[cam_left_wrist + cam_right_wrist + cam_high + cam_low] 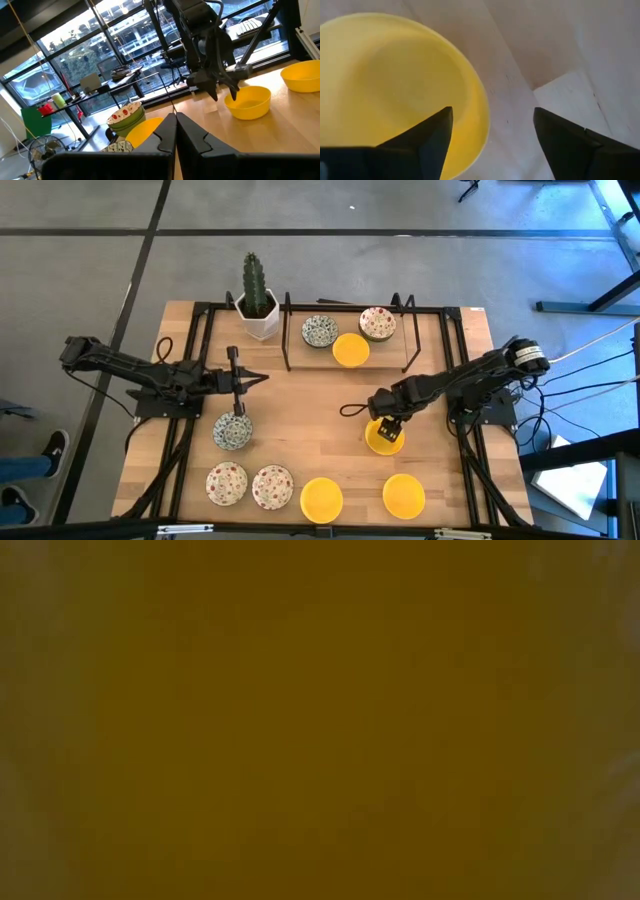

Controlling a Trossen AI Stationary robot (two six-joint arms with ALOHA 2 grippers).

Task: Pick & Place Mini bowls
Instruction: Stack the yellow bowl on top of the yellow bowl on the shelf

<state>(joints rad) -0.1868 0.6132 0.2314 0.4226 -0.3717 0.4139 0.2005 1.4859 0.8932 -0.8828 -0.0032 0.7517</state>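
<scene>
My right gripper (386, 426) is open and points down over a plain yellow mini bowl (384, 439) at the table's right middle. In the right wrist view one finger (431, 140) stands over the bowl's inside and the other (565, 145) outside it, with the rim (481, 117) between them and untouched. My left gripper (257, 378) is shut and hovers level at the left middle, just beyond a blue-green bowl (231, 430) resting on the table. Two red-speckled bowls (227, 483) (272, 486) and two yellow ones (321, 498) (403, 494) sit along the near edge.
A black wire rack (290, 330) at the far edge holds a blue-green bowl (320, 331), a yellow bowl (350, 349) and a red-speckled bowl (378, 323). A white cactus pot (258, 318) stands left of it. The low view shows only a dull yellow-brown blur.
</scene>
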